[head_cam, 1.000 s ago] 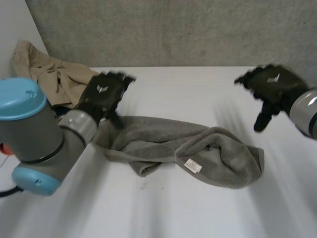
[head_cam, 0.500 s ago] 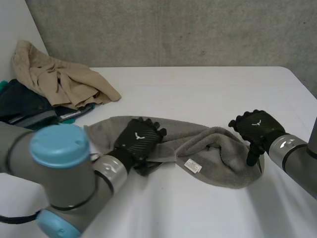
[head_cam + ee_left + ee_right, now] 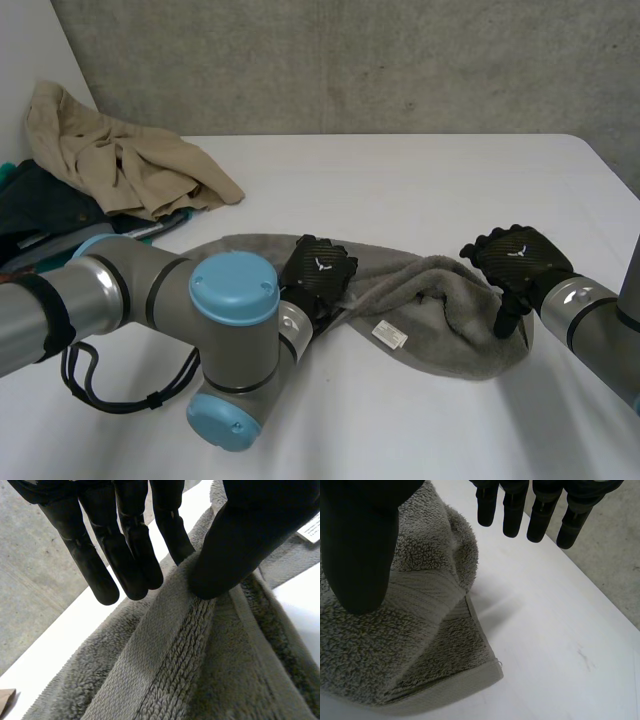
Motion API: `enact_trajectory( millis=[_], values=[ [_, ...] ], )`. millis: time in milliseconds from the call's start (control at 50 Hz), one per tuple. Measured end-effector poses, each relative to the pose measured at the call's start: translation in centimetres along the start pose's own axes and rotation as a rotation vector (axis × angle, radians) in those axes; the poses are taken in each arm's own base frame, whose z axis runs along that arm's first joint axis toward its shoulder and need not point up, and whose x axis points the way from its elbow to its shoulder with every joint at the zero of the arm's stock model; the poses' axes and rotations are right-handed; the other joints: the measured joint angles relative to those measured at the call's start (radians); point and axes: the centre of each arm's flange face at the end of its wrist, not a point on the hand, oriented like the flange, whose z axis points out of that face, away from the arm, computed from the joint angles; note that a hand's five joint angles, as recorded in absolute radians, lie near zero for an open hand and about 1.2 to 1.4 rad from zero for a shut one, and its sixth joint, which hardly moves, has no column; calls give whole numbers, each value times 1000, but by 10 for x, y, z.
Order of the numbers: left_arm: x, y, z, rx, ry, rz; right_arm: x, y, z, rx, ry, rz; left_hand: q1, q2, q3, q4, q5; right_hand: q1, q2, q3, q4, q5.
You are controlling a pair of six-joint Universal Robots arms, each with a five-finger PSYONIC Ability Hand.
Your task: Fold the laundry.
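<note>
Step in hand, as judged: catch towel ends, spread flat before folding. Best to pinch woven band at each end rather than fluffy bulk, then draw both ends apart evenly.

Grey towel point(image 3: 440, 325) lay bunched across middle of bench point(image 3: 400, 180).

Left hand point(image 3: 318, 275) on towel's left part: fingers straight, thumb resting on band, nothing pinched.

Right hand point(image 3: 515, 258) at towel's right end: thumb on pile, fingers spread above bare bench beyond corner.
</note>
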Motion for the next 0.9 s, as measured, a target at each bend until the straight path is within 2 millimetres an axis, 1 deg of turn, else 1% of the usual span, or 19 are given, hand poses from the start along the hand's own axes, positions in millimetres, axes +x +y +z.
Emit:
enact_trajectory(
  millis=[60,80,160,220,260,300,340,420,440,540,600,620,640,680,700,720,740,840,900],
  values=[
    [-2,-2,0,5,-6,5,0,0,1,-1,0,-1,0,44,44,45,20,-13,-19,-26,-25,-35],
    [-5,-6,-1,11,-11,8,0,0,2,-4,-3,-2,0,46,46,45,20,-43,-53,-60,-59,-73],
    [-18,-23,-8,35,-36,15,2,-2,3,-16,-12,-2,0,46,46,46,20,-57,-71,-81,-83,-78],
    [-37,-44,-18,61,-71,15,4,-8,3,-25,-28,1,0,46,46,49,20,-57,-71,-81,-83,-78],
    [-55,-61,-27,84,-107,12,6,-14,2,-36,-51,5,0,46,46,49,20,-57,-71,-81,-83,-78],
    [-67,-70,-34,96,-130,10,7,-18,1,-41,-68,7,0,46,46,49,20,-57,-71,-81,-83,-79],
    [-88,-86,-48,121,-176,5,8,-25,1,-46,-95,11,0,46,46,49,20,-57,-71,-81,-83,-78],
    [-114,-103,-68,152,-236,-1,10,-31,7,-47,-123,18,0,46,46,49,20,-57,-71,-81,-83,-78],
    [-119,-106,-73,158,-250,-2,12,-32,13,-47,-129,20,0,46,46,49,20,-57,-71,-81,-83,-78],
    [-142,-113,-95,176,-316,-6,12,-30,38,-55,-146,20,0,48,47,49,20,-53,-67,-70,-72,-64],
    [-148,-112,-101,173,-339,-7,10,-27,48,-67,-158,21,0,48,48,49,20,8,6,7,4,9],
    [-154,-109,-106,166,-356,-9,9,-25,56,-82,-171,24,0,48,48,49,20,96,94,84,81,93],
    [-156,-107,-108,161,-364,-9,9,-24,59,-88,-176,25,0,48,48,49,20,171,153,151,147,159],
    [-160,-102,-110,150,-378,-11,9,-23,69,-99,-187,28,0,48,48,49,20,529,529,515,489,490],
    [-160,-102,-110,150,-378,-11,9,-23,69,-99,-187,28,0,48,48,49,20,529,529,515,489,490],
    [-164,-99,-111,145,-388,-11,12,-26,76,-91,-183,30,0,49,50,49,20,820,828,808,803,790],
    [-166,-98,-111,146,-392,-11,14,-30,80,-79,-176,31,0,49,51,49,20,832,870,856,855,841],
    [-186,-102,-100,203,-419,-3,38,-60,88,42,-82,32,0,49,52,49,20,832,876,881,886,847],
    [-212,-114,-81,303,-470,10,70,-101,88,230,98,24,0,50,52,50,20,832,876,881,886,847]
  ],
)
